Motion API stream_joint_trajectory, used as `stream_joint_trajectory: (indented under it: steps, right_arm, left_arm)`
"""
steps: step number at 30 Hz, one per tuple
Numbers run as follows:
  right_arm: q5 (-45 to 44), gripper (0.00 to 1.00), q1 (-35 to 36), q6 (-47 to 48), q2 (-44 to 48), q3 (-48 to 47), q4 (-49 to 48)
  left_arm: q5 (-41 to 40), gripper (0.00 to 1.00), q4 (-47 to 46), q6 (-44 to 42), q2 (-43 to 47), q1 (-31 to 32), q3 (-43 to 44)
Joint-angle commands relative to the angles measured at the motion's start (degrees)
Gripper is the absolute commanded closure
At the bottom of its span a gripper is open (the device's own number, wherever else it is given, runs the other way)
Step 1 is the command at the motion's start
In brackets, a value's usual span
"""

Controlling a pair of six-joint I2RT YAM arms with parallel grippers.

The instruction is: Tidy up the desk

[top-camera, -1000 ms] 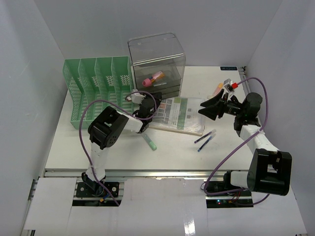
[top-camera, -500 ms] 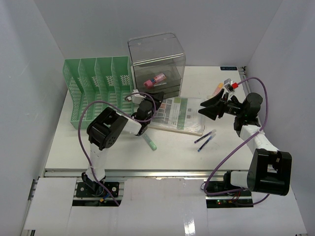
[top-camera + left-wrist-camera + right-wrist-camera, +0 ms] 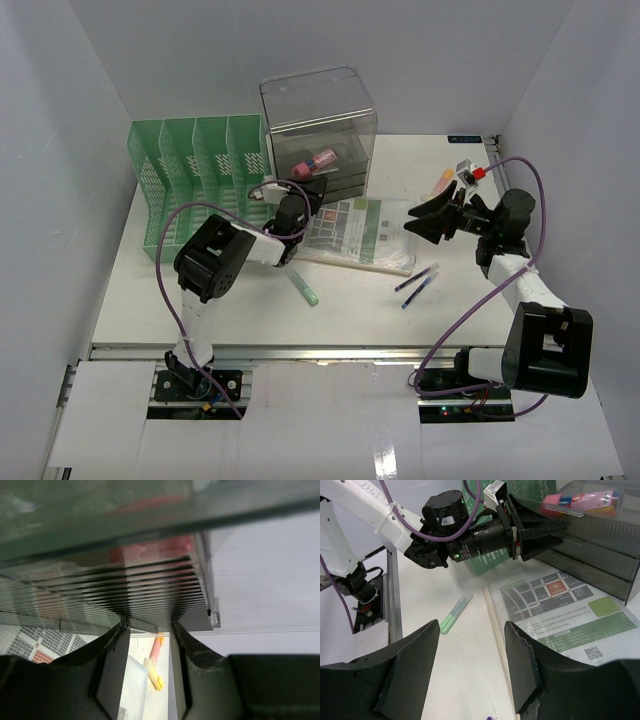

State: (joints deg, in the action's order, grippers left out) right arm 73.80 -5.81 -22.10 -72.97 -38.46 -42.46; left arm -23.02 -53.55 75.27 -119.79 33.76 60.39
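Observation:
The desk [image 3: 200,300] is a wide white tabletop. At its back stands a clear grey drawer box [image 3: 320,125]; one drawer [image 3: 322,168] holds a pink item [image 3: 322,158]. My left gripper [image 3: 300,197] is open, and its fingertips [image 3: 114,642] press against the ribbed drawer front [image 3: 150,595] with nothing between them. My right gripper [image 3: 425,222] hovers open over the desk [image 3: 470,645], right of a printed sheet [image 3: 355,230]. A green highlighter [image 3: 303,288] lies in front of the left arm.
A green mesh file rack [image 3: 195,185] stands left of the drawer box. Two blue pens [image 3: 415,283] lie near the right arm. Orange and yellow markers [image 3: 445,180] lie at the back right. A metal rail [image 3: 330,352] runs along the front edge.
My left gripper has risen a little, and the drawer with the pink item has slid further in. The right arm has not moved.

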Motion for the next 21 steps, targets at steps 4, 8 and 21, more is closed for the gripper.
stream_joint_trajectory:
  steps: [4,8,21]
  right_arm:
    - [0.9,0.39,-0.6,-1.5,0.6,0.5,-4.2]
    - [0.9,0.39,-0.7,-2.0,0.8,0.6,-4.7]
    - [0.7,0.39,-0.8,-2.0,0.5,0.9,-5.0]
  left_arm:
    - [-0.3,0.74,1.0,1.0,0.6,-0.6,1.3]
    - [0.0,0.85,0.5,1.9,0.5,-0.7,0.2]
    - [4.7,1.00,-3.8,1.6,2.3,1.7,-2.9]
